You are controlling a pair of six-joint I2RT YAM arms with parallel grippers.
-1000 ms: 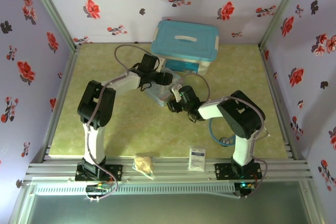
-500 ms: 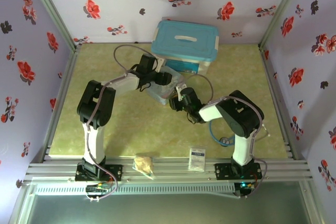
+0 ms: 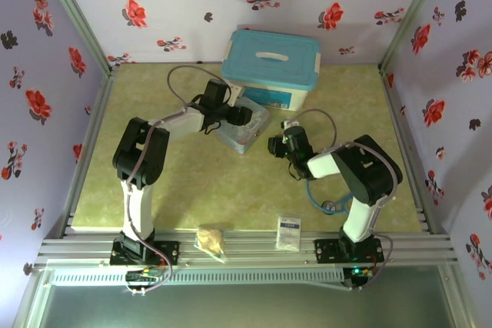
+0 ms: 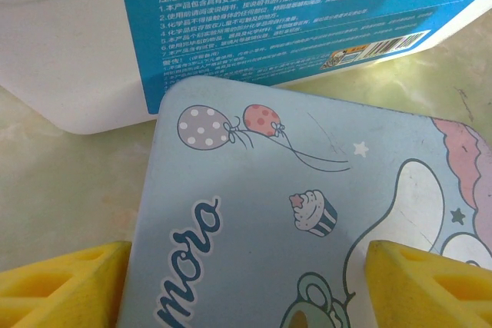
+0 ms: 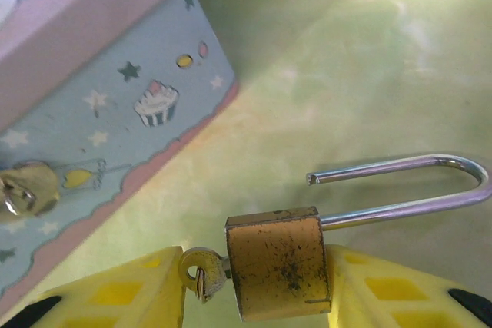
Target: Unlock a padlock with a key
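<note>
Brass-yellow block padlock (image 5: pixel 278 263): sits between the right jaws in the right wrist view, just off a corner of the tin and over the green surface. I cannot tell whether it rests on the surface or hangs clear of it.
Thin silver U-shaped shackle (image 5: pixel 415 182): open, with its free end out of the body. It stretches sideways, away from the tin.
Small dull brownish metal key (image 5: pixel 201 273): its head sticks out of the padlock's end opposite the shackle, right beside one yellow pad.
Right jaws: partly closed, the yellow pads (image 5: pixel 115 293) clamping the padlock lengthwise. One pad meets the brass body, the other the key head.
Left jaws: wide, with the yellow pads (image 4: pixel 61 286) at the tin, one beside its edge and the other over its lid.
Pastel-blue cartoon tin (image 4: pixel 254 159): lies flat on the surface, lid up, printed with balloons and a cupcake. It is just in front of the storage box.
White plastic storage box with a turquoise lid (image 3: pixel 270 59): stands at the back of the surface, its blue label facing the tin.
Mottled yellow-green surface (image 3: pixel 184 190): carries the tin and the box.
Small white packet (image 3: pixel 289 232): lies at the near edge, by the right arm's base.
Crumpled tan lump (image 3: pixel 211 240): lies at the near edge, between the two bases.
</note>
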